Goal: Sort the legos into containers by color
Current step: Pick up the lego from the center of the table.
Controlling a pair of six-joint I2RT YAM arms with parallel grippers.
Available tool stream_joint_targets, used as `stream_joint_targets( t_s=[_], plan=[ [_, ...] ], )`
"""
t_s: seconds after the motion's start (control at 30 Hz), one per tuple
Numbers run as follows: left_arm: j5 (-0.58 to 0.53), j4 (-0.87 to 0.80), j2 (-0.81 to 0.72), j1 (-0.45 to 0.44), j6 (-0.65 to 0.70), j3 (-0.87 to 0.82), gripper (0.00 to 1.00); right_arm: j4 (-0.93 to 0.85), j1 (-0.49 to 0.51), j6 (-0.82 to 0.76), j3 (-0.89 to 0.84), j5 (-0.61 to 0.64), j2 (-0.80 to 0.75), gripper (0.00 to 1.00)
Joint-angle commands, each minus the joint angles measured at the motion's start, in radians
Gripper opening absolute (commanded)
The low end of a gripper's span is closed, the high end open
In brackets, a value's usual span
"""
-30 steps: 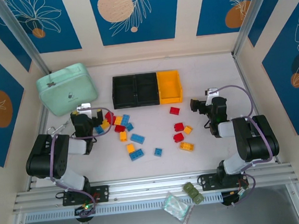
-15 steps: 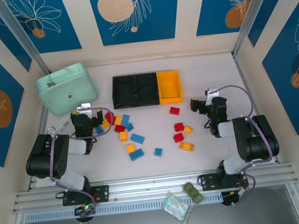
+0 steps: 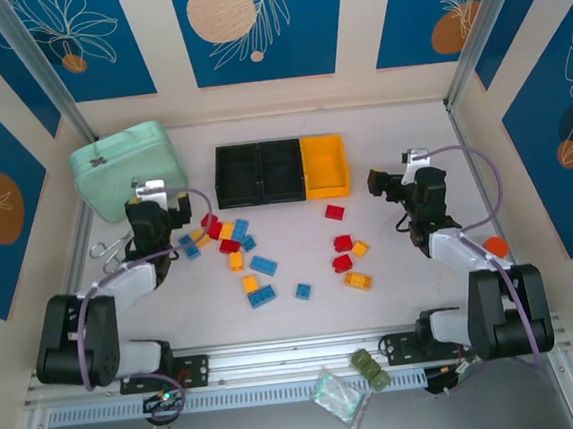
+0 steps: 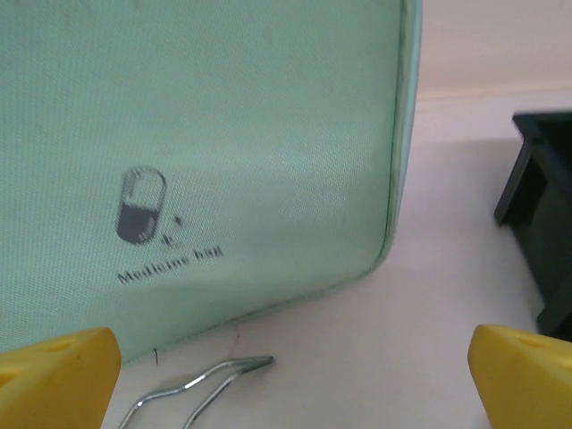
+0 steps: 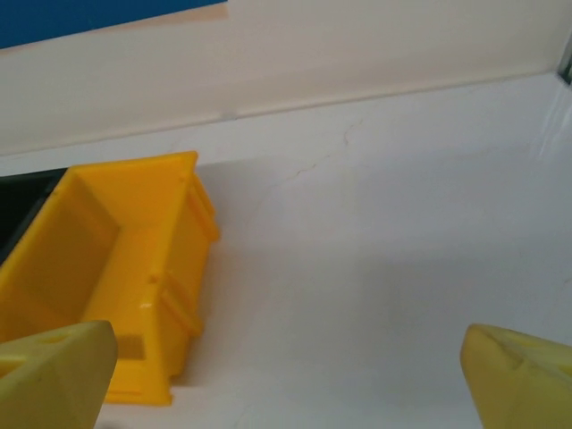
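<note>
Opening step, by the look of it: nothing sorted, bins apparently bare. Scattered just in front of the bins: legos, red, blue and yellow mixed. Left of the bins, left gripper spread wide, empty. Right of them, right gripper equally wide, empty. Next, probably: drop onto one lego, pinch its sides, carry to its colour's bin.

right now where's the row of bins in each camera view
top external: bin row at back centre, yellow bin at its right end
left wrist: its left black bin at the right edge
right wrist: yellow bin at the left
shared landmark: the white table
</note>
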Motion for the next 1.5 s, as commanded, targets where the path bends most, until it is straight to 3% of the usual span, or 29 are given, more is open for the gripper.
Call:
stream_joint_targets(
  t_s=[0.0, 0.13, 0.23, 0.27, 0.33, 0.57, 0.73, 1.03, 1.47],
  plan=[
    [-0.010, -0.316, -0.071, 0.001, -0.117, 0.110, 0.99, -0.188, -0.004, 0.105, 0.053, -0.092, -0.063, 0.99],
    [0.065, -0.546, -0.147, 0.010, -0.457, 0.196, 1.00, -0.378, -0.016, 0.312, 0.107, -0.181, -0.155, 0.99],
    [0.245, -0.441, -0.201, 0.016, -0.572, 0.128, 0.99, -0.541, -0.066, 0.605, 0.108, -0.142, -0.196, 0.99],
    [0.302, -0.412, -0.216, 0.015, -0.586, 0.111, 0.99, -0.512, -0.102, 0.618, 0.087, -0.230, -0.200, 0.99],
    [0.398, -0.438, -0.234, 0.014, -0.623, 0.110, 1.00, -0.489, -0.147, 0.622, 0.066, -0.371, -0.207, 0.89],
    [0.628, -0.768, -0.232, -0.023, -0.608, 0.171, 0.79, -0.906, -0.062, 0.463, 0.226, -0.350, -0.166, 0.70],
    [0.662, -0.851, -0.305, -0.121, -0.629, 0.099, 0.72, -1.069, 0.073, 0.399, 0.301, -0.227, -0.083, 0.61],
    [0.579, -0.814, -0.308, -0.339, -0.694, 0.054, 0.70, -1.172, 0.348, 0.352, 0.467, -0.018, 0.202, 0.62],
    [0.546, -0.785, -0.270, -0.414, -0.716, 0.048, 0.72, -1.178, 0.446, 0.316, 0.579, 0.031, 0.463, 0.65]
  ],
)
